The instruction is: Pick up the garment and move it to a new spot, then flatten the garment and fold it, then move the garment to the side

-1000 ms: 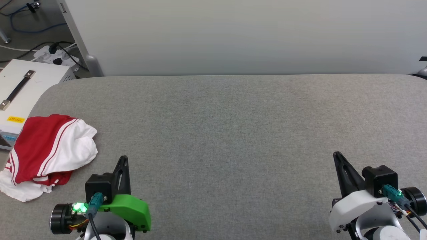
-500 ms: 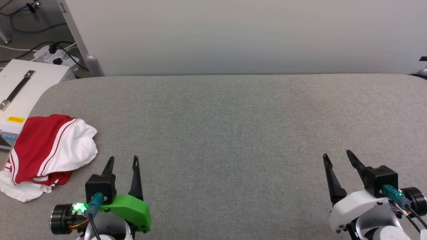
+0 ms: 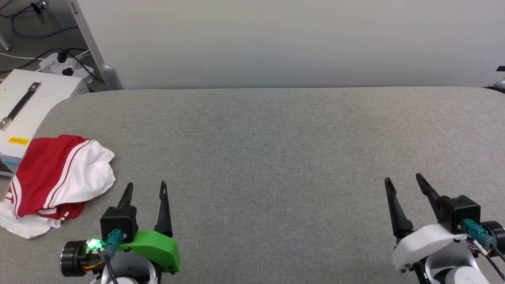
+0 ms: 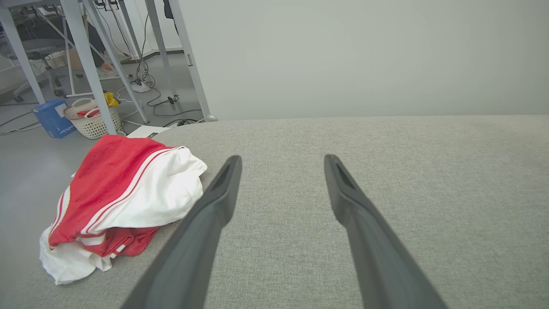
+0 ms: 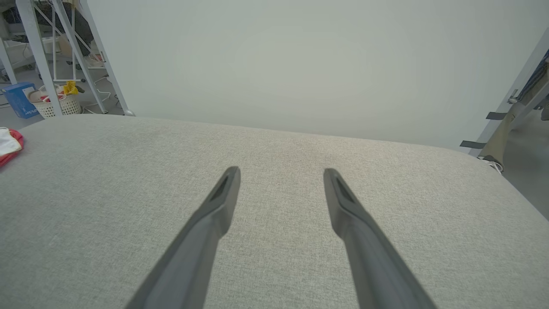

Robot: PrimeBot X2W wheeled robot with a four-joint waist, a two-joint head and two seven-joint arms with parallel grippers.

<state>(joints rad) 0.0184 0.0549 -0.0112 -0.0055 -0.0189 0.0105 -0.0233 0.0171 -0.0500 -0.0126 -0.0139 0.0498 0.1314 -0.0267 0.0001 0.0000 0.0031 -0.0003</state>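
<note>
Gaping wide and empty, left tool (image 3: 146, 184) and right tool (image 3: 403, 178) stand apart from the garment (image 3: 55, 177); yellow label (image 3: 18, 140) illegible.

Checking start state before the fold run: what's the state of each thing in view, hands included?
shirt: crumpled in a heap at the table's left edge, unfolded, not held.
left hand: open, empty, beside the shirt, not touching it.
right hand: open, empty, over the table's right side, far from the shirt.
table: grey padded top, carrying the shirt.
power strip: on the floor, plugs in it.
</note>
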